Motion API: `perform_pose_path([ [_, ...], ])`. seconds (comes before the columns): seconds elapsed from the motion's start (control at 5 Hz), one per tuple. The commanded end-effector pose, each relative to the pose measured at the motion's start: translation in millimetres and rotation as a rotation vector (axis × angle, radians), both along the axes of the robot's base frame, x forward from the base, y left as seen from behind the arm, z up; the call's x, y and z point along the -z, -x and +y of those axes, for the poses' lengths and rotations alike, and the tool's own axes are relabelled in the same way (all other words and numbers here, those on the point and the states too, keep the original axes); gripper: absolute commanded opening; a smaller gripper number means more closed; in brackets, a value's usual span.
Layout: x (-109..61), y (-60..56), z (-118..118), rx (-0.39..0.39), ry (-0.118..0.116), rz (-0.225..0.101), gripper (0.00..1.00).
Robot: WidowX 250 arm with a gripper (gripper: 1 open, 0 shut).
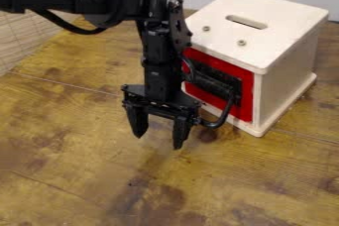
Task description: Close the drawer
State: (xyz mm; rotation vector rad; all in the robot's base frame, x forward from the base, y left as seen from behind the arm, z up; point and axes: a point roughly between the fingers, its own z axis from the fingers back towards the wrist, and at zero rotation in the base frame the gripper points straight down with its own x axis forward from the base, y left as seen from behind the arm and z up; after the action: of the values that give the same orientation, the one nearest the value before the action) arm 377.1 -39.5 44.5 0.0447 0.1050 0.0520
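Note:
The glossy red drawer (223, 89) sits fully shut in the cream cabinet (265, 50), with its front flush. Its black loop handle (216, 99) hangs on the red front. My black gripper (159, 132) points straight down in front of the drawer, fingers spread open and empty, tips just above the wooden table. The arm's lower link stands against or very near the handle's left side and hides part of the drawer front.
The cabinet top has a slot (247, 19) and two screws. The worn wooden table (79, 170) extends left and forward. A pale mesh surface (27, 42) lies at the far left edge.

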Motion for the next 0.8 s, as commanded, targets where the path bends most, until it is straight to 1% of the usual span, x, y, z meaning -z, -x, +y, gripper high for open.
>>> perform_pose_path([
  [0.0, -20.0, -8.4, 8.6, -0.038, 0.006, -0.096, 1.0],
  [0.2, -21.4, -0.7, 9.7, -0.042, 0.012, -0.107, 1.0],
  [0.4, -36.9, -2.3, 11.9, -0.053, 0.015, -0.123, 1.0],
  [0.6, -45.5, -6.8, 13.1, -0.059, 0.019, -0.133, 1.0],
])
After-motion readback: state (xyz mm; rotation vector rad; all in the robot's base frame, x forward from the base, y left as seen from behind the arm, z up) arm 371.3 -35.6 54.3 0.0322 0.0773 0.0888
